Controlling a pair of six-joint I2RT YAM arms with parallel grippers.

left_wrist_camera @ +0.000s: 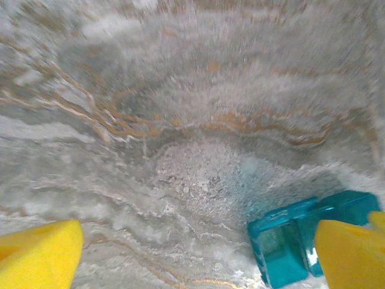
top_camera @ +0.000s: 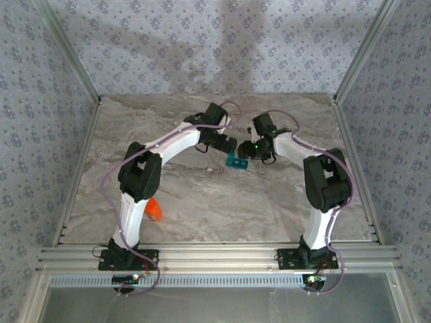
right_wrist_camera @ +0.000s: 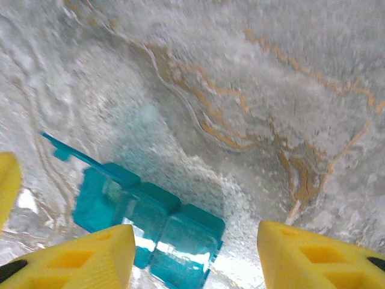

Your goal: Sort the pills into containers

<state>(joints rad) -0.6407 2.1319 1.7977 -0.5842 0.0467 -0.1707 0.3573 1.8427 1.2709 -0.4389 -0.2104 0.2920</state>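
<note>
Left gripper (left_wrist_camera: 195, 259) stands wide open and right gripper (right_wrist_camera: 192, 241) part open, both empty, near the organiser (right_wrist_camera: 150, 211). A finger could catch its raised lid and shift it.

We see a bench (top_camera: 202, 202) with a marble-like top, grey and beige, crossed by thin brown veins (right_wrist_camera: 210, 123). Three walls stand around it, all covered with pale blue-grey paper in a small repeated flower pattern: the back wall (top_camera: 168, 47), the left wall (top_camera: 34, 128) and the right wall (top_camera: 404, 134). Slim aluminium posts (top_camera: 71, 50) rise at the two far corners, and aluminium rails (top_camera: 215, 258) run along the near edge of the bench. A soft shadow (top_camera: 252, 40) falls on the back wall. The light is even and diffuse.
</note>
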